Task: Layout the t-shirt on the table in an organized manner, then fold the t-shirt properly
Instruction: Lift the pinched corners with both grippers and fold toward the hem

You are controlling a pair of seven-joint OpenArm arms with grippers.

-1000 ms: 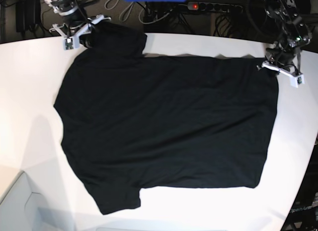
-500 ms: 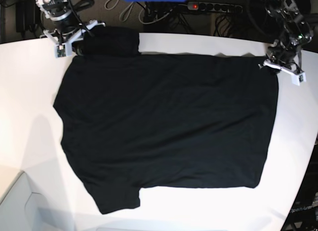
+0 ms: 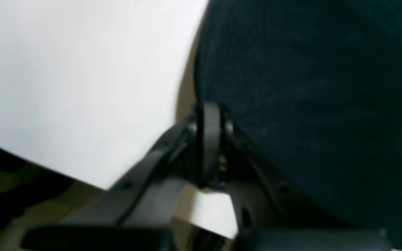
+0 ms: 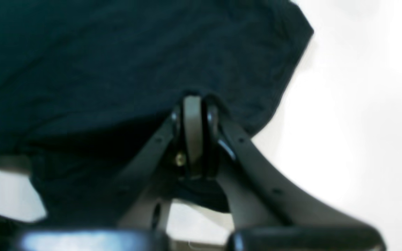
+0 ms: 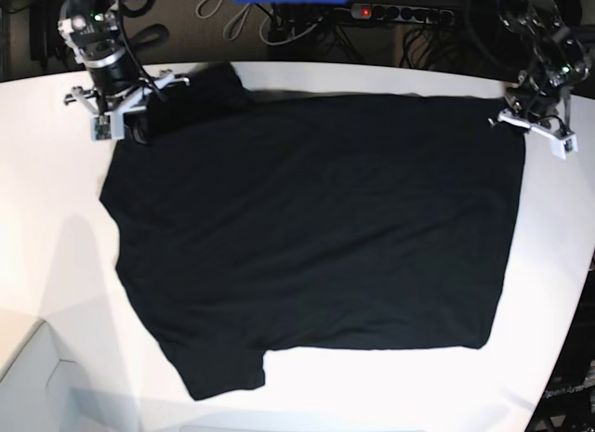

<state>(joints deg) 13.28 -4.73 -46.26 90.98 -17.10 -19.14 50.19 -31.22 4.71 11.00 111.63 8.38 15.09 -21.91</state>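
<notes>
The black t-shirt (image 5: 316, 237) lay spread on the white table (image 5: 56, 200), its upper corners pinched by the closed right gripper (image 5: 139, 102) and closed left gripper (image 5: 517, 118).

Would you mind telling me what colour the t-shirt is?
Plain black; the t-shirt shows best in the base view, spread on the white table.

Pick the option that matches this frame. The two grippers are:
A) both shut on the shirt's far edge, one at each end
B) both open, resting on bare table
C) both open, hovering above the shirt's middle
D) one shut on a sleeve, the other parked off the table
A: the right gripper and the left gripper each pinch the black t-shirt at its far corners, over the white table.
</notes>
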